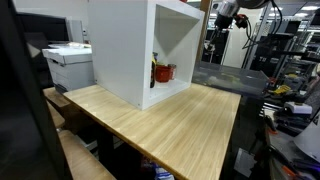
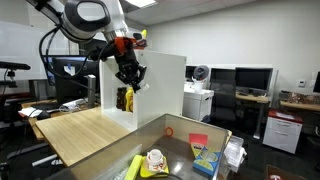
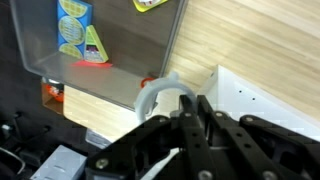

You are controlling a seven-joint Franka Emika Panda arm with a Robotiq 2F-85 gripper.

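Note:
My gripper (image 3: 192,103) hangs high above the wooden table (image 3: 240,40) with its jaws shut on a pale white ring-shaped thing (image 3: 152,94). The ring's arc sticks out past the fingertips. In both exterior views the gripper (image 2: 131,77) (image 1: 227,13) is up beside the top of an open white cabinet (image 2: 165,85) (image 1: 120,45). Part of the ring is hidden behind the black fingers (image 3: 170,130). Below the gripper, in the wrist view, lie the cabinet's top (image 3: 265,100) and a clear bin (image 3: 40,50).
The cabinet holds a red cup (image 1: 164,72) and a yellow bottle (image 2: 125,98). The clear plastic bin (image 2: 175,128) with several toy food items stands past the table's end. A white box (image 1: 68,58) sits behind the table, and desks with monitors (image 2: 250,78) line the room.

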